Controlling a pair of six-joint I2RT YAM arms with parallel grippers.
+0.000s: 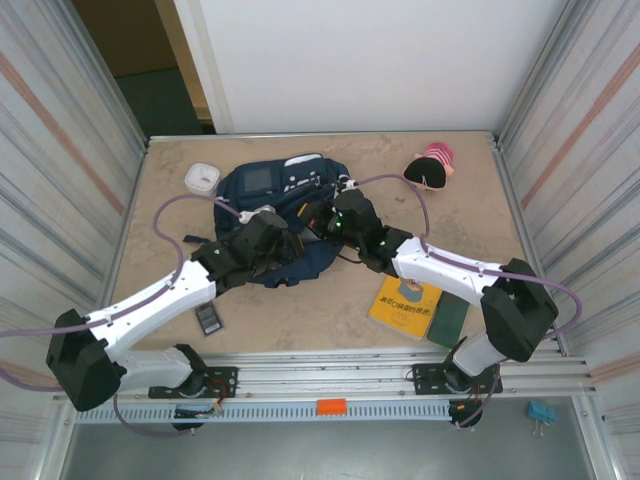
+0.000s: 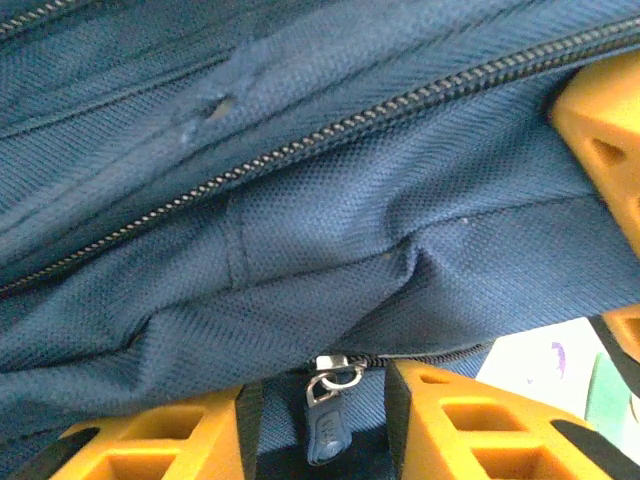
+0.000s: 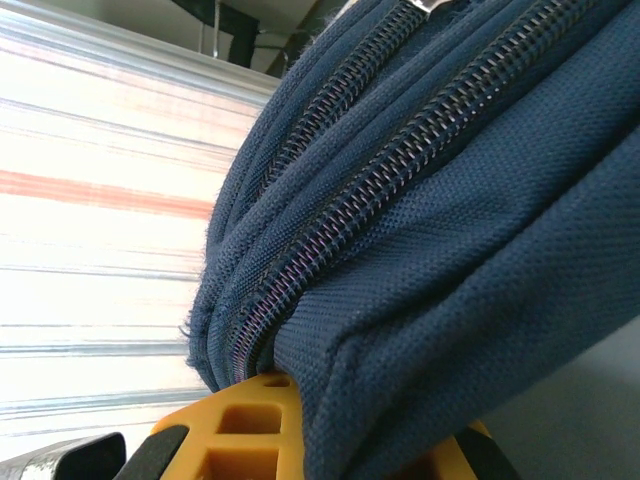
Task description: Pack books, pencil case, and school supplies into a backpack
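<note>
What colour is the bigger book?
The book is yellow with black lettering. It shows best in the top view.

Left arm (image 1: 150, 305), right arm (image 1: 450, 268): white link shells, chunky black joint housings, black base brackets. Thin lilac cable (image 1: 162, 210) along each arm. Small green LEDs (image 1: 338, 222) on the wrist housings. Left hand (image 2: 315, 385) fingers (image 2: 150, 445): orange moulded plastic, rectangular pockets, black strips. Right hand (image 3: 350, 440): same orange.
</note>
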